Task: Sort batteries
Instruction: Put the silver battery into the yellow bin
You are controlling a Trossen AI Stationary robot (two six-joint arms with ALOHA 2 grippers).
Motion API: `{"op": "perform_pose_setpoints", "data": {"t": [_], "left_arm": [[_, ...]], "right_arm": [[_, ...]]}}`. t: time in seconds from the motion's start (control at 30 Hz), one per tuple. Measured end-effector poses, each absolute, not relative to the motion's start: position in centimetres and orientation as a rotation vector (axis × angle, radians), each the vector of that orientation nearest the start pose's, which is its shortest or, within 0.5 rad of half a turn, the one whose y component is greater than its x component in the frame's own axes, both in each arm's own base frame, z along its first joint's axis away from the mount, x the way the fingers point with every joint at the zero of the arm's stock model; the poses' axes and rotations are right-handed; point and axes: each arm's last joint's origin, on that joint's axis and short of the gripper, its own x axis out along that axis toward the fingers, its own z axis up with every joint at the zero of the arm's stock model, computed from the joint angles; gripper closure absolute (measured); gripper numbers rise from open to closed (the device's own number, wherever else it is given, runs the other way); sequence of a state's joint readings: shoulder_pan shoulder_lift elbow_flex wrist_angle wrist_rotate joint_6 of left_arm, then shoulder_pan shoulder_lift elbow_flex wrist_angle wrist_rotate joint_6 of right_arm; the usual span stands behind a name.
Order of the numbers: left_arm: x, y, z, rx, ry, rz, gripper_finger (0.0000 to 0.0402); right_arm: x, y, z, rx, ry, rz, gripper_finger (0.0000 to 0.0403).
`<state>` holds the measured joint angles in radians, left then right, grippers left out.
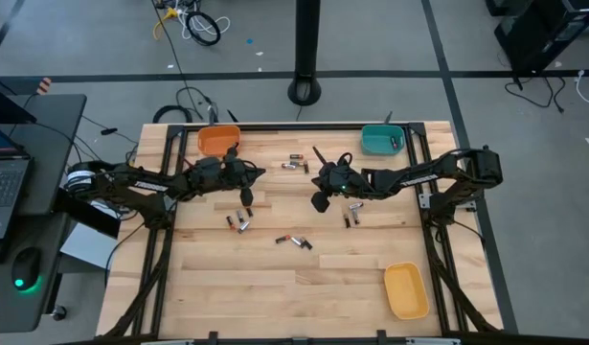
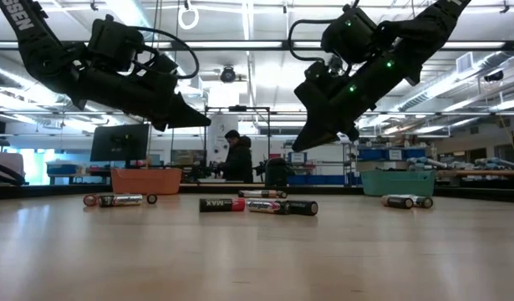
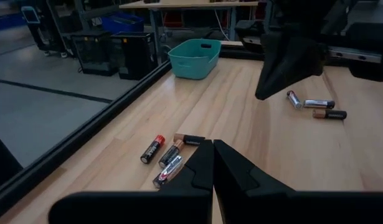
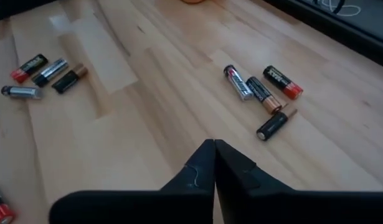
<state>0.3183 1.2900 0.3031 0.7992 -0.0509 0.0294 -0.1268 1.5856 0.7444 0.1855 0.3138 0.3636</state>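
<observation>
1. Batteries (image 1: 294,241) lie loose in small clusters across the middle of your wooden table (image 1: 275,297), one in the teal bin, none in the orange bin (image 1: 217,141) or yellow bin (image 1: 406,289).
2. Your left gripper (image 1: 259,173) hangs above the table near the orange bin, fingers pressed together, holding nothing.
3. Your right gripper (image 1: 317,181) hovers mid-table, likewise closed and empty.
</observation>
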Motion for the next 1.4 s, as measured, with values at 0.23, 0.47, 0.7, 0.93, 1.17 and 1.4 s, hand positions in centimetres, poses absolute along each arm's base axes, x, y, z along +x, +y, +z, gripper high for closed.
{"op": "perform_pose_setpoints", "data": {"t": [0.23, 0.47, 0.7, 0.93, 1.17, 1.4], "left_arm": [[21.8, 7.3, 17.3, 0.031, 0.164, 0.364, 0.0389], [21.9, 7.4, 17.6, 0.057, 0.161, 0.362, 0.0389], [21.9, 7.4, 17.6, 0.057, 0.161, 0.363, 0.0389], [21.9, 7.4, 17.6, 0.057, 0.161, 0.363, 0.0389], [21.9, 7.4, 17.6, 0.057, 0.161, 0.363, 0.0389], [21.9, 7.4, 17.6, 0.055, 0.161, 0.364, 0.0389]], "right_arm": [[31.1, -5.2, 18.1, 0.245, 0.631, -0.534, 0.039], [32.2, -6.0, 20.2, 0.251, 0.677, -0.408, 0.0393], [32.3, -6.8, 21.1, 0.285, 0.723, -0.337, 0.0389], [32.4, -7.0, 22.2, 0.259, 0.772, -0.334, 0.0391], [32.1, -7.1, 23.1, 0.252, 0.858, -0.414, 0.0391], [31.8, -7.5, 23.1, 0.277, 0.888, -0.469, 0.039]]}}
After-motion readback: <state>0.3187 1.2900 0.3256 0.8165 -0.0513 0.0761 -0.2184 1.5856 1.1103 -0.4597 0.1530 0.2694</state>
